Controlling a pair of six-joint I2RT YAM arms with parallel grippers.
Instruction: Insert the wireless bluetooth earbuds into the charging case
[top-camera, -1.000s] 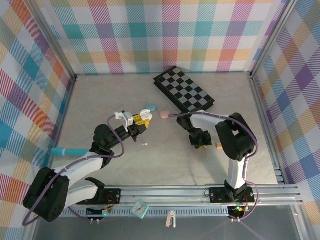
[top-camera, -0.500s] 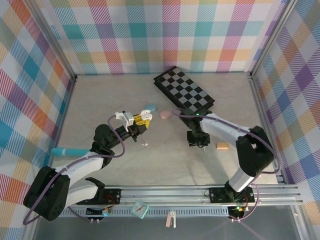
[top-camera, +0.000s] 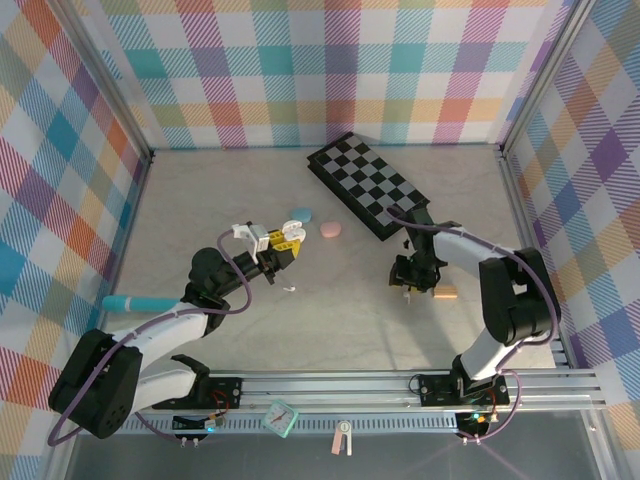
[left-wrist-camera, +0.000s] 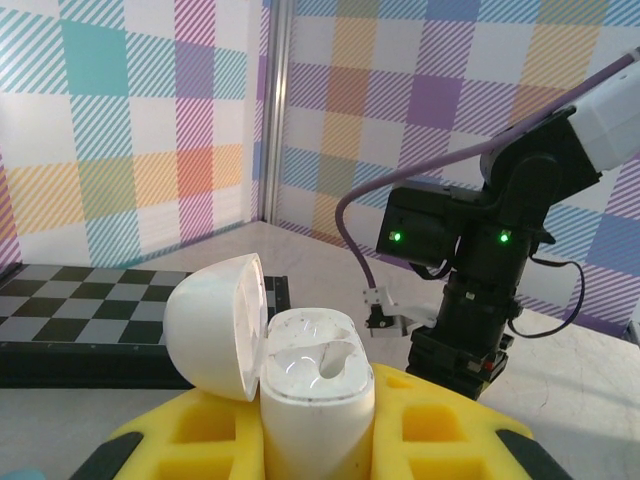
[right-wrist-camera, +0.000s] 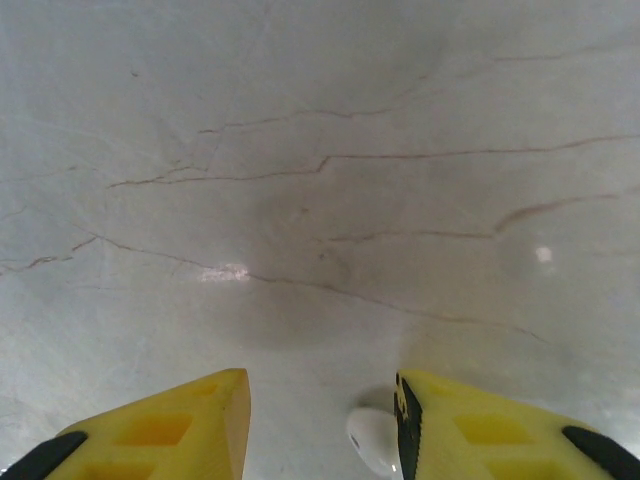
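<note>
The charging case stands between the left gripper's fingers, lid swung leftward, while an earbud lies on the table between the right gripper's fingers, just beside one.

walls: pastel plaid round me | tabletop: pale marble look, thin brown veins | rail: aluminium, at my base | light: even

The top camera is looking down on the whole table from 6 o'clock; the left wrist camera is facing 3 o'clock, low, sharing the chessboard; the right wrist camera is hugging the table surface.
</note>
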